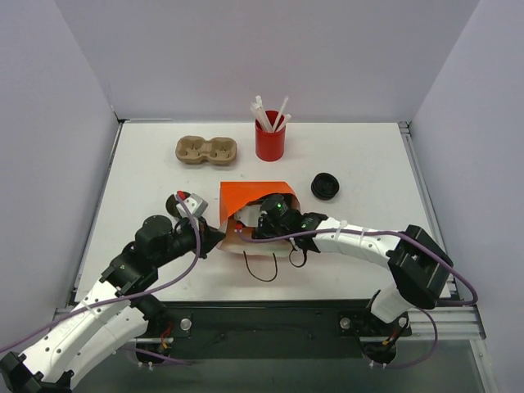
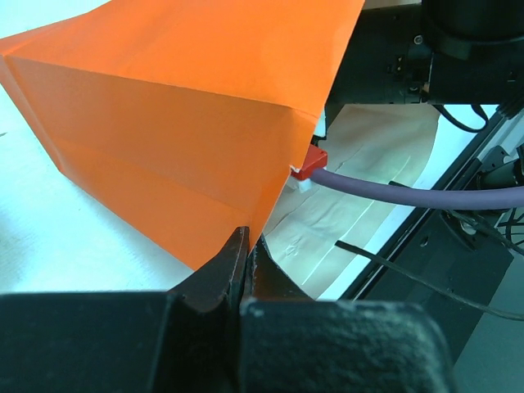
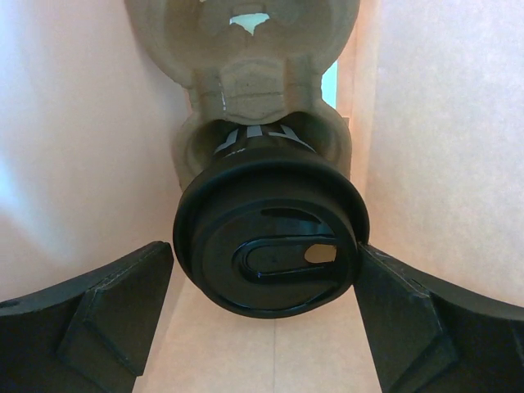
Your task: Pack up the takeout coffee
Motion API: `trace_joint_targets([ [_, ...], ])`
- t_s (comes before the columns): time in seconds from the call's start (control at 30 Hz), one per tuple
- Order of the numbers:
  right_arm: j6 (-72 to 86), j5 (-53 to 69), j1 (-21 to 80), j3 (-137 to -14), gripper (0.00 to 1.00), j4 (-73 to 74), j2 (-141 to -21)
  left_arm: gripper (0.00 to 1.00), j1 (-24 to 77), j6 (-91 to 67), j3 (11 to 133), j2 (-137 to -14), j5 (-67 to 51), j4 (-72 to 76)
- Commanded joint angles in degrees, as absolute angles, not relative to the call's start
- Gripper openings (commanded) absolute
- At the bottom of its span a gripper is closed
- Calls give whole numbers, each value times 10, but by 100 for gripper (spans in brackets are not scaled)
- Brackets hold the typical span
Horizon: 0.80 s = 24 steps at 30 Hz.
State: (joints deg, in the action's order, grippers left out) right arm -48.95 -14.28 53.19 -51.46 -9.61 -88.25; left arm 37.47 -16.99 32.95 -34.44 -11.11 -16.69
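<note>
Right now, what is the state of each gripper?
Left gripper: closed on the bag edge.
Right gripper: around the cup inside the bag; grip cannot be told.

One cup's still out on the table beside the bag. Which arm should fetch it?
Right, probably. That cup sits on its side of the orange bag; the right gripper only needs to back out, while the left gripper pinches the bag's mouth.

You are looking at a white surface (image 1: 368, 155) that is carrying five things. A tan cardboard carrier (image 1: 206, 151) is sitting toward the far left, with a red cup of straws (image 1: 269, 141) standing just to its right. An orange paper bag (image 1: 246, 196) is lying on its side at the middle, and a dark cup (image 1: 326, 187) is sitting near the bag's right.
</note>
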Motion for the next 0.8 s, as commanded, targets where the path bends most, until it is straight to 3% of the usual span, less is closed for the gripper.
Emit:
trace_joint_targets([
  [0.0,-461,-127,521,-537,94,-17,-850,0,375,-172,365,-351,-112,-178],
  [0.77,-442,-11,525,-600,90,124,-805,0,376,-168,399,-379,-112,-205],
])
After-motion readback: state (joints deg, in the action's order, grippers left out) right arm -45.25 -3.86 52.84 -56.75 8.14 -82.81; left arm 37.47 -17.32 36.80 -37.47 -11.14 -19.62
